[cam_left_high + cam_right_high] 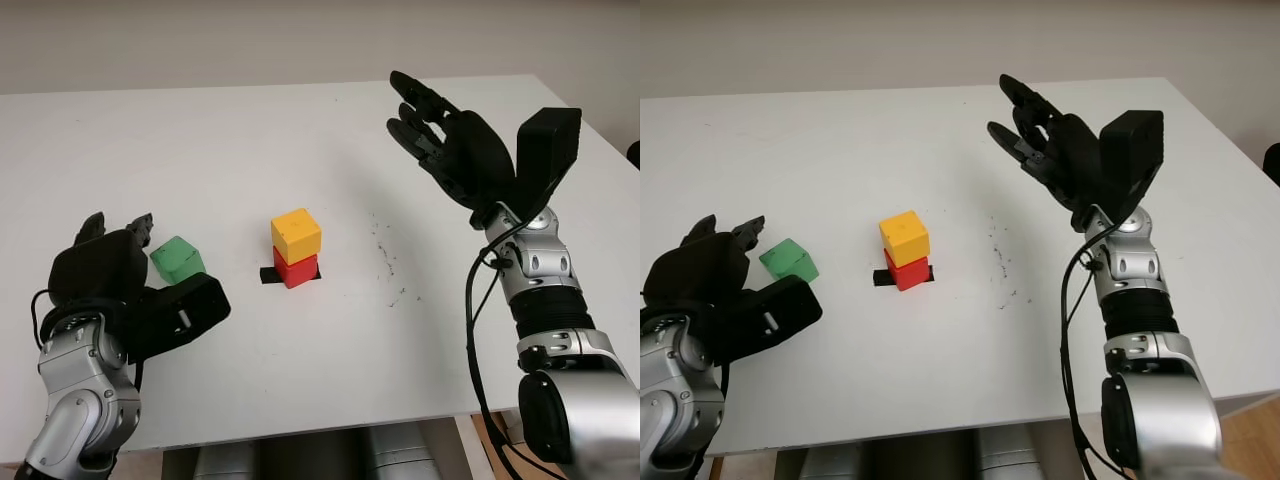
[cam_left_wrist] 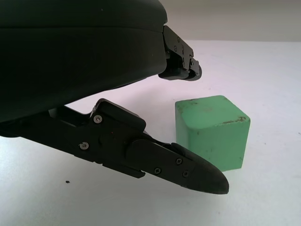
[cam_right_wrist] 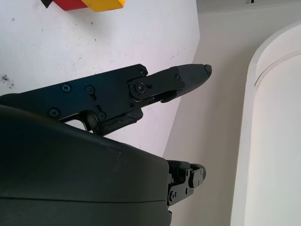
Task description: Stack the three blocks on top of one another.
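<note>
White tabletop [image 1: 300, 400] ahead: yellow block [image 1: 296, 234] sits on red block [image 1: 296, 270] at centre. My left hand [image 1: 125, 290], open and holding nothing, is near the green block [image 2: 211, 129], which lies beside its fingers [image 2: 188, 167] untouched. My right hand [image 1: 455, 145] hovers open, well apart.

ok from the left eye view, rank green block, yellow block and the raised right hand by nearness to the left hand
1. green block, right at the open left hand, beside its fingers.
2. yellow block, mid-table atop the red block.
3. right hand, open, raised at the far right.
</note>
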`<action>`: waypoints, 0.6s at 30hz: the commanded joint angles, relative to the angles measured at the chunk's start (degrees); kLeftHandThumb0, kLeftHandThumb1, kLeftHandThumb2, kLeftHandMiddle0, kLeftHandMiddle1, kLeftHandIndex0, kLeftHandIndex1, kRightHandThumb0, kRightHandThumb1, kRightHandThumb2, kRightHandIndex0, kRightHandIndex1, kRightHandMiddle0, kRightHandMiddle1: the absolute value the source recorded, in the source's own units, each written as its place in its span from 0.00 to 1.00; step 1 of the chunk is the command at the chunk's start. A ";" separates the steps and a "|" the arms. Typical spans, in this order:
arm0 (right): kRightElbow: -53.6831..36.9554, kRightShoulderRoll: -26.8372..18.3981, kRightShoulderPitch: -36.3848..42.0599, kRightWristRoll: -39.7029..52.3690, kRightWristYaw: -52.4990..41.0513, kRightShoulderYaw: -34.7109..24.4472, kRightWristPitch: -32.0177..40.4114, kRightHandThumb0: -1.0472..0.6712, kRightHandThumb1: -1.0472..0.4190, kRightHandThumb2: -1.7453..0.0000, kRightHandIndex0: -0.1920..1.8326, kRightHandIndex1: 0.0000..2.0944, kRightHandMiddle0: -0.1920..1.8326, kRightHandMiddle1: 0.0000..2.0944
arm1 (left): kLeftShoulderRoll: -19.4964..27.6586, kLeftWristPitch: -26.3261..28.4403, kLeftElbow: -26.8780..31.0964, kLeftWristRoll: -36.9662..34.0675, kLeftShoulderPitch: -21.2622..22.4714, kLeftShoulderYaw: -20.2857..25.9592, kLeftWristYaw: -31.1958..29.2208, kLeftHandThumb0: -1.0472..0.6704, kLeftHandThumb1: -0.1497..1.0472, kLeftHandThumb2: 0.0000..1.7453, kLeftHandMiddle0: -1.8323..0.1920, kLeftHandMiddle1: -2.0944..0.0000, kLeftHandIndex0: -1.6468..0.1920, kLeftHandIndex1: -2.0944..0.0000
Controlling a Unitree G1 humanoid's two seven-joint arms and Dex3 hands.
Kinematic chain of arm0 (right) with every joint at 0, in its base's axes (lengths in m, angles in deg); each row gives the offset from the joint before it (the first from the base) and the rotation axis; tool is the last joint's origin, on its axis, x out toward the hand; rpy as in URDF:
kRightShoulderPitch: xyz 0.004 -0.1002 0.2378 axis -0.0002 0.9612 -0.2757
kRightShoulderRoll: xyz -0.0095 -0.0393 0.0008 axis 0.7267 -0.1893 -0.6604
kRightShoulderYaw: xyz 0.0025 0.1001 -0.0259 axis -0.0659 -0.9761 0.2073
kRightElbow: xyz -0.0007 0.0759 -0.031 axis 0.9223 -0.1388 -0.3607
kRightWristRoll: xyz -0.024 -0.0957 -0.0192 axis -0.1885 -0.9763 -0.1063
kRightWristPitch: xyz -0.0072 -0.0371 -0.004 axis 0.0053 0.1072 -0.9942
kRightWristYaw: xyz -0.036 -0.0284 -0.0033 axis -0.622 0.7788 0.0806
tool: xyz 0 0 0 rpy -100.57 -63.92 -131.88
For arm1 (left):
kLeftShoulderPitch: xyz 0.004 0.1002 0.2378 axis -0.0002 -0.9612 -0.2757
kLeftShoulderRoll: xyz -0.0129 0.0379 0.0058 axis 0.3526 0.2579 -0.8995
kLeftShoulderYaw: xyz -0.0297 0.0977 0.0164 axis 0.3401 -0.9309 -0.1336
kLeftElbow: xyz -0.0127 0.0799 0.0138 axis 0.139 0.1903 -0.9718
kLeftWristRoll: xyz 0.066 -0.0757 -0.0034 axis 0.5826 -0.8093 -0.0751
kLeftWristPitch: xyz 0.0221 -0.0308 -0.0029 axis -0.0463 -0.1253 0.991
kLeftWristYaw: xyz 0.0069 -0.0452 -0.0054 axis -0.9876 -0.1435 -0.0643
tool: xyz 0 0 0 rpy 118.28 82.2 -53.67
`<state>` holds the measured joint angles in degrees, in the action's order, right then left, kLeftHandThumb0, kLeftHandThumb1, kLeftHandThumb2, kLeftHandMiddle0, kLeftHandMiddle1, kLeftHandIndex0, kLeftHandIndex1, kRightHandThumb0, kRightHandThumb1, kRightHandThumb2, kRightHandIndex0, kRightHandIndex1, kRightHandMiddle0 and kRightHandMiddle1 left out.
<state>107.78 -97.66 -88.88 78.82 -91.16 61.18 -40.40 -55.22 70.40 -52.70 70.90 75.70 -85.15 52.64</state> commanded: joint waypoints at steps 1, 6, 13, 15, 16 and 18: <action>-0.76 0.23 -0.23 0.36 -0.39 -0.07 -0.01 0.27 0.00 0.94 0.04 0.02 0.19 0.07 | -0.54 -0.72 -0.16 -0.79 0.69 0.66 -0.36 0.12 0.99 0.03 0.90 0.97 0.74 0.95; -0.45 0.19 -0.30 0.44 -0.68 -0.23 -0.35 0.28 0.00 0.94 0.04 0.02 0.19 0.07 | -1.23 -1.11 -0.45 -1.80 0.73 1.45 -0.98 0.11 0.99 0.03 0.89 0.97 0.73 0.95; -0.41 0.39 -0.20 0.55 0.09 -0.55 -0.98 0.31 0.00 0.94 0.05 0.02 0.19 0.07 | -1.60 -1.39 -1.69 -2.20 1.03 1.45 -1.05 0.10 1.00 0.04 0.89 0.97 0.74 0.96; -0.57 0.37 -0.11 0.49 0.26 -0.59 -1.01 0.31 0.00 0.94 0.05 0.03 0.20 0.08 | -1.79 -0.83 -2.11 -1.80 1.37 1.22 -1.50 0.10 1.00 0.04 0.89 0.97 0.73 0.96; -0.66 0.39 -0.04 0.40 0.40 -0.59 -1.10 0.31 0.00 0.94 0.05 0.03 0.20 0.08 | -1.88 -0.73 -2.34 -1.70 1.44 1.17 -1.41 0.10 1.00 0.04 0.89 0.97 0.73 0.96; -0.78 0.41 0.08 0.17 0.59 -0.50 -1.50 0.31 0.00 0.94 0.06 0.03 0.20 0.08 | -2.00 -0.66 -2.84 -1.43 1.52 1.03 -0.96 0.11 1.00 0.04 0.89 0.97 0.72 0.95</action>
<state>107.79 -97.48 -88.83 78.93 -90.79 60.86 -41.00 -56.81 69.59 -55.10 69.11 76.28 -84.24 51.46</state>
